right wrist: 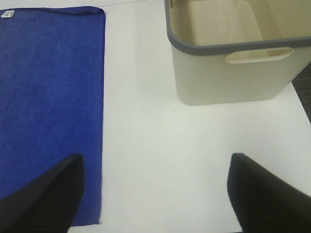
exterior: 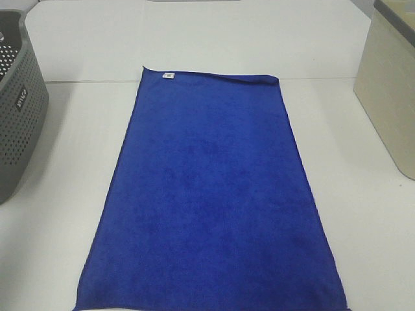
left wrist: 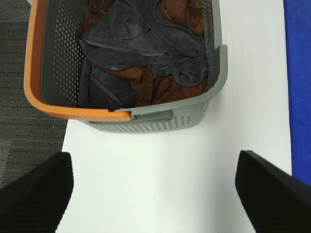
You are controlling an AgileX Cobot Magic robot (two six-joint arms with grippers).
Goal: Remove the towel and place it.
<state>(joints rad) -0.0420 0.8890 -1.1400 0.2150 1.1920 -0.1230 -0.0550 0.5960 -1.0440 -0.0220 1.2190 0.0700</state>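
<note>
You see the towel (exterior: 211,194) lying flat and fully spread in the middle of the white counter (exterior: 65,246) in the high view, with its long side running from the upper centre down to the bottom edge of the frame. Its small white tag (exterior: 168,76) sits at the far short edge, near the upper left corner of the cloth. Nothing holds the towel and nothing lies on it.

At the left edge of the high view stands the grey perforated basket (exterior: 19,116). In the left wrist view you can see that it has an orange rim on one side and holds dark grey and brown cloths (left wrist: 146,53). At the right edge of the high view stands the beige bin (exterior: 389,97) with a grey rim.

Your left tool (left wrist: 155,194) hangs over bare counter, between the basket and the towel's edge, with its fingers wide apart and empty. Your right tool (right wrist: 155,194) is also spread wide and empty; one finger (right wrist: 48,199) is over the towel's edge, the other over bare counter near the bin.
</note>
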